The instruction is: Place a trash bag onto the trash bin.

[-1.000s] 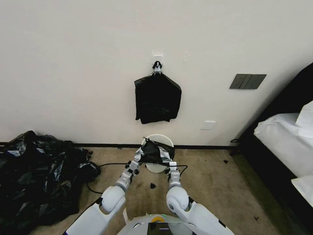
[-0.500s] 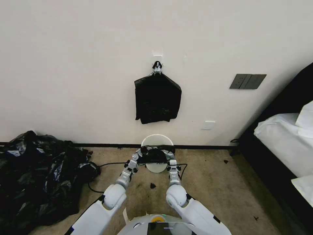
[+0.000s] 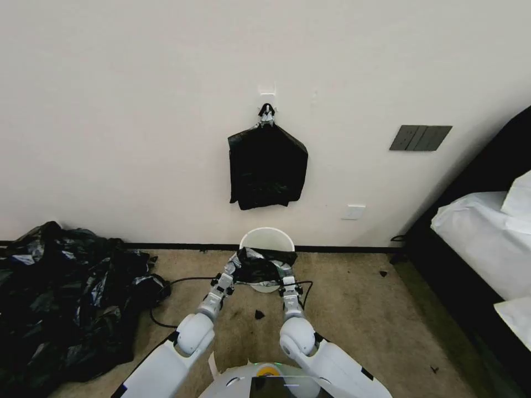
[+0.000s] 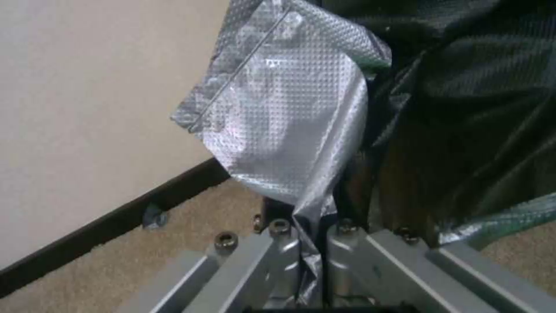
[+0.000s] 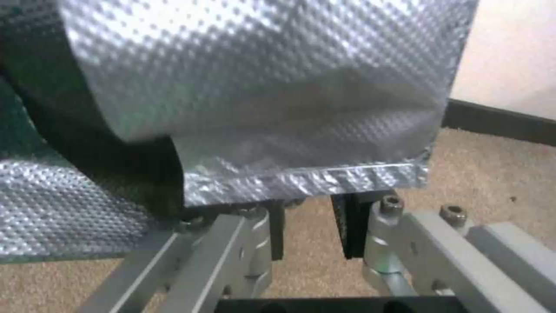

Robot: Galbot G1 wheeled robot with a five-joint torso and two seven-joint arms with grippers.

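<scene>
Head view: left gripper (image 3: pixel 231 272) pinches trash bag (image 3: pixel 260 265) — right gripper (image 3: pixel 287 274) parted, bin (image 3: pixel 267 239) half-hidden.

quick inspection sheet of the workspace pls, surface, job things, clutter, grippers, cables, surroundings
surface: tan carpet with small dark scraps on it.
job's things: trash bag hangs between both grippers over the near rim of the trash bin, which stands at the wall; the far rim is bare.
clutter: heap of black bags on the floor to the left.
grippers: left gripper shut on the bag's film; right gripper has its fingers apart, with the bag's edge lying just above them.
cables: black cable runs across the carpet near the bin.
surroundings: black bundle on a wall hook, dark wall plate, bed to the right.
</scene>
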